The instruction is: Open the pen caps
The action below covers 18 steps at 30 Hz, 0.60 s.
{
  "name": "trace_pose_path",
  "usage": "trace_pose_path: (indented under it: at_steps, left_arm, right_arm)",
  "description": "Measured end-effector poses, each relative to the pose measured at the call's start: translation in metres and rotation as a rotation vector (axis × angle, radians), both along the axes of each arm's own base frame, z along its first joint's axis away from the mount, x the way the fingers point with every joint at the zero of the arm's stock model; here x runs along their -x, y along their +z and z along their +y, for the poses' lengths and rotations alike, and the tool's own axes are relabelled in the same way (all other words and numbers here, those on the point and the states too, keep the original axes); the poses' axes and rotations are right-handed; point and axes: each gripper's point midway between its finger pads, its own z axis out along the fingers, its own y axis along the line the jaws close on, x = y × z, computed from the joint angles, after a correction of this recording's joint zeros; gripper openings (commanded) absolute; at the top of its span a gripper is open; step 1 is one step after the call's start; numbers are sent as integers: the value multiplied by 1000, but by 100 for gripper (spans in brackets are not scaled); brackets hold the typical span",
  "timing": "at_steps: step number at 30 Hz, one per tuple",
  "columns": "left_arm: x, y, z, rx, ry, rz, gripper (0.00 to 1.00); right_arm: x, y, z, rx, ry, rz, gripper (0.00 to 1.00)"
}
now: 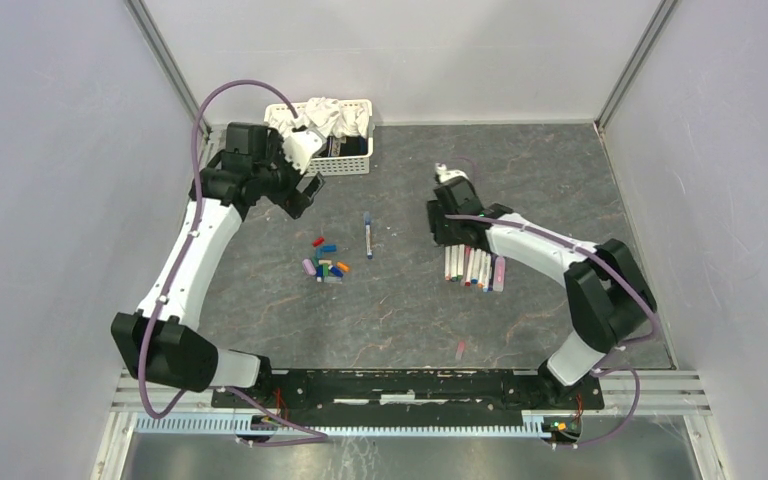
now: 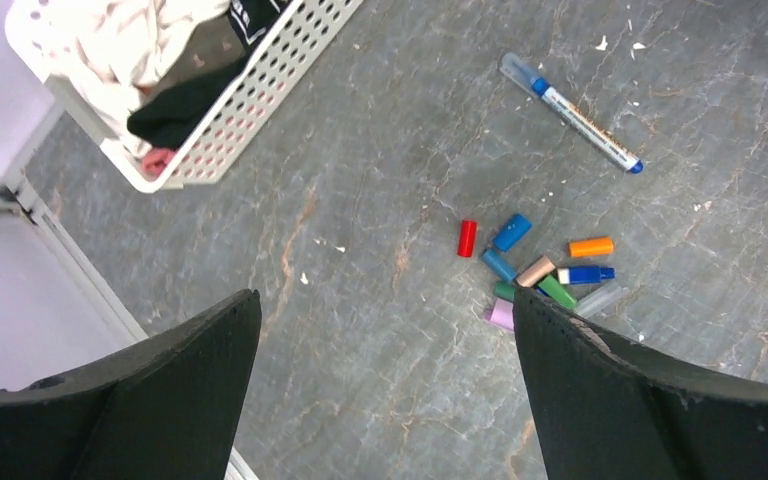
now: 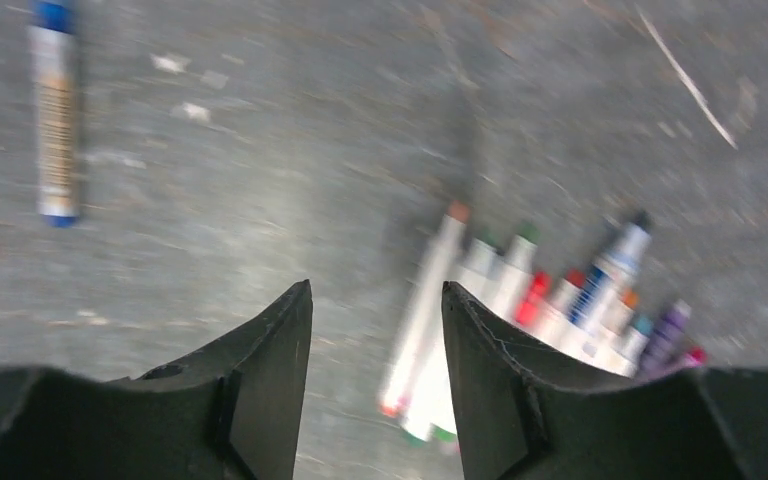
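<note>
Several loose pen caps (image 1: 325, 266) in red, blue, green, orange and lilac lie in a small pile mid-table; the left wrist view shows them too (image 2: 540, 275). A row of white-barrelled pens (image 1: 475, 268) lies right of centre, blurred in the right wrist view (image 3: 530, 300). One blue-ended pen (image 1: 368, 235) lies alone between the two groups. My left gripper (image 1: 300, 192) hovers near the basket, open wide and empty (image 2: 385, 300), with the caps beside its right finger. My right gripper (image 1: 448, 230) is open and empty (image 3: 376, 290), just beyond the pen row's far ends.
A white basket (image 1: 352, 165) of cloths stands at the back, next to my left gripper. A small pink piece (image 1: 460, 349) lies near the front. Grey walls enclose the table on three sides.
</note>
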Motion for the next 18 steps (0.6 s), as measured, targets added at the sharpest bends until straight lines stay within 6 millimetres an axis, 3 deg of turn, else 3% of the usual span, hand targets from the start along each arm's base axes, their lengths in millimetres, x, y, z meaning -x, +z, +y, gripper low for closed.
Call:
trace_pose_path:
  at_steps: [6,11,15,18]
  left_arm:
    - [9,-20,1,35,48,71,100]
    - [24,-47,-4,72,60,167,100]
    - [31,-47,-8,104,59,183,100]
    - [34,-42,-10,119,47,175,100]
  right_arm:
    - [-23,25,103,-52,170,-87,65]
    - [-30,11,167,-40,267,-96,67]
    - [-39,-5,190,-11,290,-91,64]
    - [-46,-17,193,16,288,-89,58]
